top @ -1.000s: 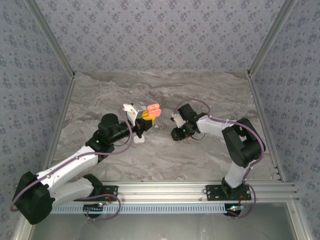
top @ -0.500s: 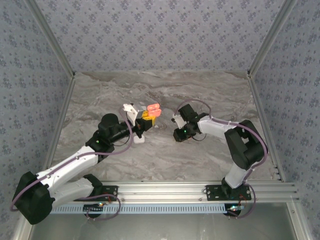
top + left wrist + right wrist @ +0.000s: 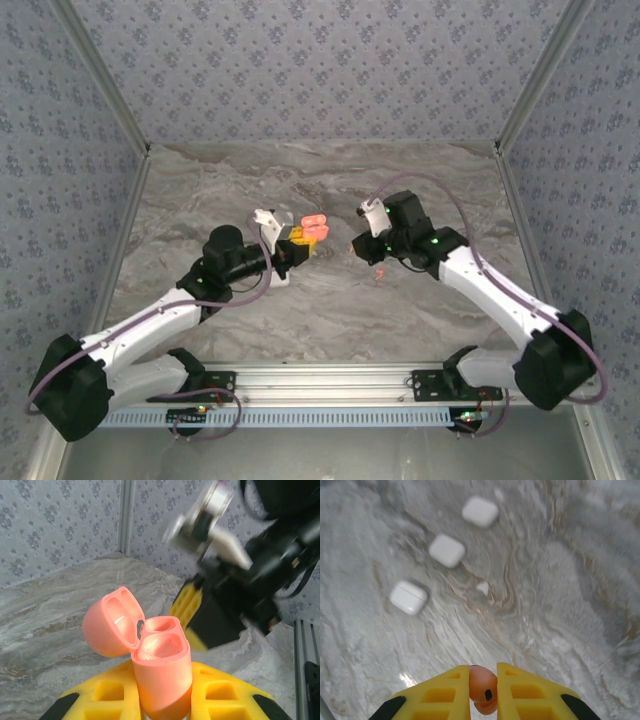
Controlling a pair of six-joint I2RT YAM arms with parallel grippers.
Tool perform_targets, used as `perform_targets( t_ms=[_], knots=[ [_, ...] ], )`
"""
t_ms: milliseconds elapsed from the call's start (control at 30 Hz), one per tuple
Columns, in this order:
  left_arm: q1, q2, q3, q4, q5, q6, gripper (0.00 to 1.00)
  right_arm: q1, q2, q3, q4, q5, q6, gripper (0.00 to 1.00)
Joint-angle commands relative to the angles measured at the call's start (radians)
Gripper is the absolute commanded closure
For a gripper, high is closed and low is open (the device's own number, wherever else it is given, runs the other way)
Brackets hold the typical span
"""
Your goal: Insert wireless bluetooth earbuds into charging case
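No readable text anywhere, no labels, no brand marks, no numbers, no signs

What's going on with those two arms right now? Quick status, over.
Left gripper shut on open coral case, both wells empty. Right gripper shut on coral earbud, apart from case. Three white cases lie on table.

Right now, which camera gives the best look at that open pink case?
The left wrist view: the open coral case sits close up, lid tipped back, both wells visible, held in the left pincer. The top view shows the case as a small coral blob.
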Motion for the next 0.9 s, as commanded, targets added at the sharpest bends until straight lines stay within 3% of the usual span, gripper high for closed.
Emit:
perform_targets(
  t_ms=[0, 333, 867],
  knots=[
    [-0.004, 0.021, 0.058, 0.023, 0.05, -0.008, 1.0, 0.021, -0.08, 0.062, -0.024, 0.007, -0.03, 0.83],
    [-0.008, 0.089, 0.104, 0.001, 0.128, 0.0, 1.0, 0.14, -0.09, 0.186, 0.023, 0.072, -0.119, 0.85],
    [-0.033, 0.104, 0.125, -0.03, 0.143, 0.022, 1.0, 0.191, 0.016, 0.256, 0.023, 0.086, -0.148, 0.85]
  ],
)
